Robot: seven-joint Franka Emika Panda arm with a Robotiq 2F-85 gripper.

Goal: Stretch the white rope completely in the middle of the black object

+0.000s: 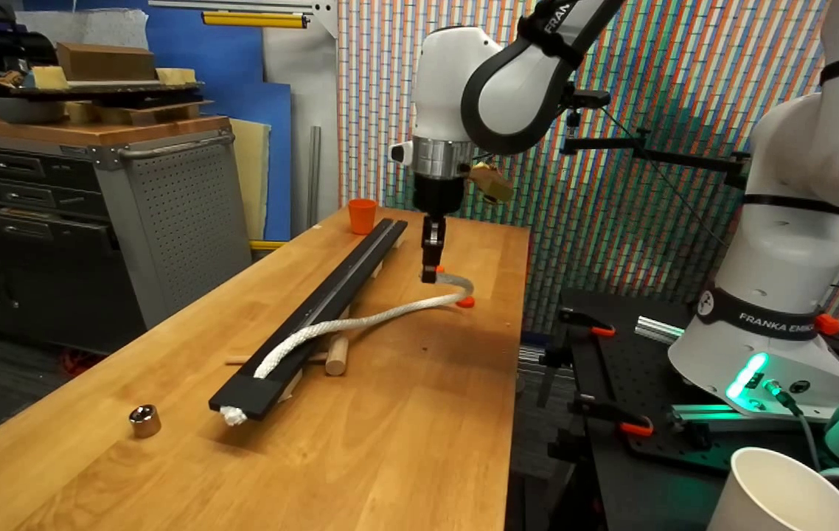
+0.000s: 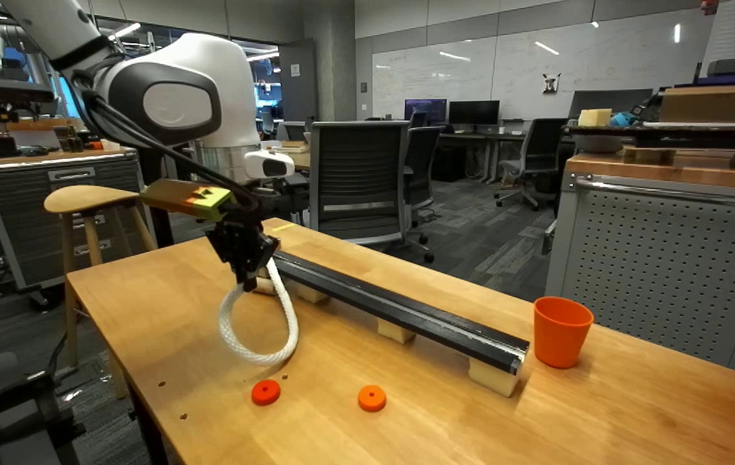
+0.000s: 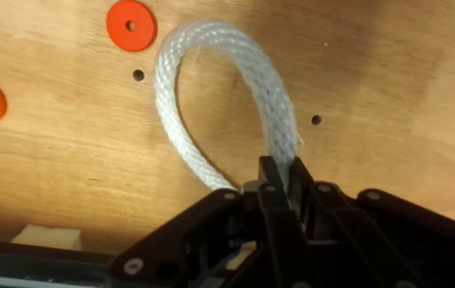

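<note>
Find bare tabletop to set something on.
Free: between the orange cup and the nearest table end; from the metal cylinder past the black bar's end to the robot-side edge. Crowded: beside the bar, where the fingers hold the white rope near the red disc.

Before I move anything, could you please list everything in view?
table: one, tan, in all views
blocks: at least three, pale, on the table
bar: one, black, on the blocks
rope: one, white, partly along the bar
tumbler: one, orange, near one bar end
cylinder: one, silvery, near the other end
rods: two, perhaps joined, tan, beside the bar
discs: two, red and orange, on the table
cup: one, white, foreground
stool: one, tan, background
chairs: at least three, dark, background
cabinets: at least two, grey, background
monitors: at least two, dark, background
whiteboard: one, white, background
arm: one, mostly white, over the table
claw: one, black, gripping the rope
</note>
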